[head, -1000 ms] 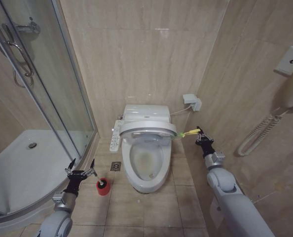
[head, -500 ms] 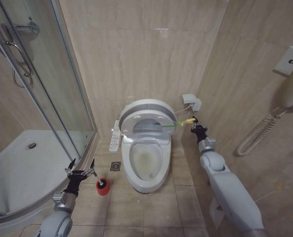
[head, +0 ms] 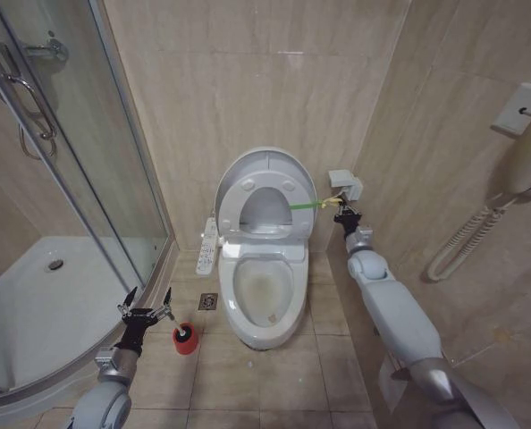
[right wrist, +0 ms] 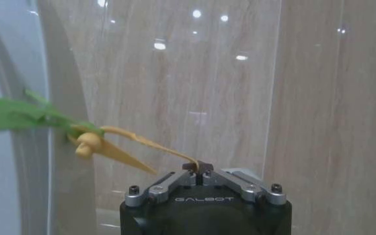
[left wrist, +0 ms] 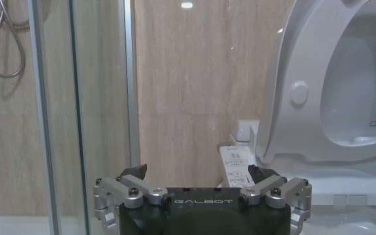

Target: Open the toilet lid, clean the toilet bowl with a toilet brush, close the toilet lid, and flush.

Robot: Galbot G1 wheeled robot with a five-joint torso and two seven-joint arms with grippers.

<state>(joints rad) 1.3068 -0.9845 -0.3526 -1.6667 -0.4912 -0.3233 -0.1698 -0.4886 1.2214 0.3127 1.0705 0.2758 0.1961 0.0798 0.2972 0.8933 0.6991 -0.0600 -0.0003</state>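
Toilet lid [head: 267,183] stands raised at centre frame. Right gripper [head: 341,213], fingers pinched shut on the yellow loop [right wrist: 113,146]: ease it back gently before letting go. Left gripper [head: 146,308], fingers spread wide and empty, waits lower left by the toilet brush [head: 185,337].

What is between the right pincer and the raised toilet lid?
In the head view, a thin green strap runs from the toilet lid to a yellow loop, which the right pincer holds. The right wrist view shows this too.

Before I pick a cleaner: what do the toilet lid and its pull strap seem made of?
The toilet lid looks like glossy white moulded plastic, showing soft highlights. The pull strap looks like thin green fabric webbing ending in a yellow cord loop, pinched by the right gripper.
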